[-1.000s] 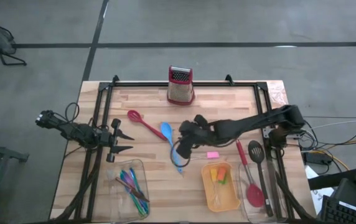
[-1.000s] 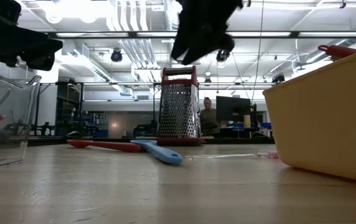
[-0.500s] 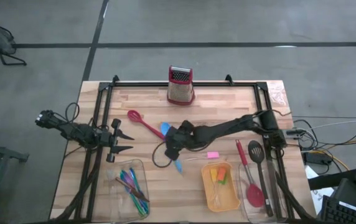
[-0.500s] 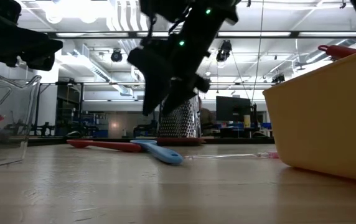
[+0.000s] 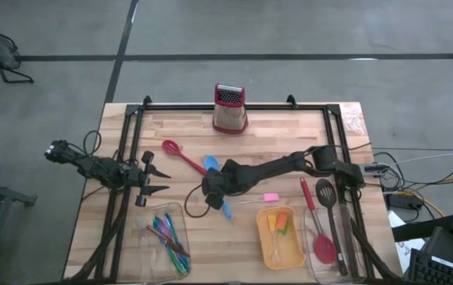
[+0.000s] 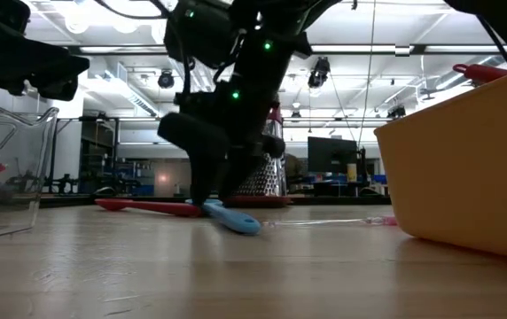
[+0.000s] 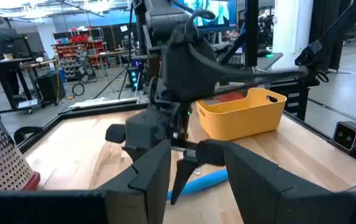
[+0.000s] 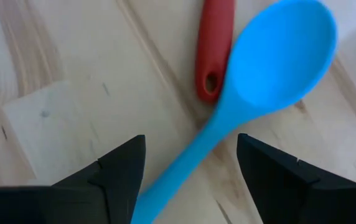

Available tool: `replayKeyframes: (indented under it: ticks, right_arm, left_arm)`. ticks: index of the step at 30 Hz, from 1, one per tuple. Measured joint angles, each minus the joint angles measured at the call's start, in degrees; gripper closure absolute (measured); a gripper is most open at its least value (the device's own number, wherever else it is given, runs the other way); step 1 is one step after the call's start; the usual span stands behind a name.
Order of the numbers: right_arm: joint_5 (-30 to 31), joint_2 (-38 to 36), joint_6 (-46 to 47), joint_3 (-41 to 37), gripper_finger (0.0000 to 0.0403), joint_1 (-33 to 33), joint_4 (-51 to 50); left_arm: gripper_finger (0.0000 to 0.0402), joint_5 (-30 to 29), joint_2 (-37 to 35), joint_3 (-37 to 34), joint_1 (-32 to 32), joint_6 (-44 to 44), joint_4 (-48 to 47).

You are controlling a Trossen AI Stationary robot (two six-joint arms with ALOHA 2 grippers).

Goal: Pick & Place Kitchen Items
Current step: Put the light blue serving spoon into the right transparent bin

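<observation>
A blue spoon point(image 5: 217, 186) lies flat on the wooden table, its bowl point(image 8: 284, 50) beside the handle end of a red spoon point(image 8: 214, 43). My right gripper point(image 8: 190, 138) is open and low over the blue spoon, one finger on either side of its handle point(image 8: 184, 162), slanting down from the table's right. In the low view its fingers reach almost to the table by the spoon point(image 6: 231, 218). My left gripper point(image 5: 157, 179) waits open at the table's left edge.
A metal grater point(image 5: 229, 108) stands at the far edge. A pink piece point(image 5: 271, 197) lies on the table. A clear tray point(image 5: 167, 236) with coloured sticks sits near left. An orange tray point(image 5: 290, 255) and a tray with a red spatula and black spoon point(image 5: 325, 226) sit near right.
My right gripper has come down and gone toward the table's left, from above the blue spoon's handle to just over the table at the spoon. The spoons have stayed where they were.
</observation>
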Motion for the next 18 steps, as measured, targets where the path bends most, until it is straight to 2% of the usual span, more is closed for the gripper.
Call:
replayKeyframes:
  ticks: [11, 18]
  right_arm:
    - [-0.64, 1.81, 0.15, 0.41, 0.0189, -0.29, -2.22]
    - [-2.25, 1.74, -2.91, 0.37, 0.0249, -0.46, -2.17]
  left_arm:
    - [0.0243, 0.00, -0.02, 0.00, -0.01, 0.00, 0.02]
    - [0.0243, 0.00, -0.02, 0.00, 0.00, 0.00, 0.02]
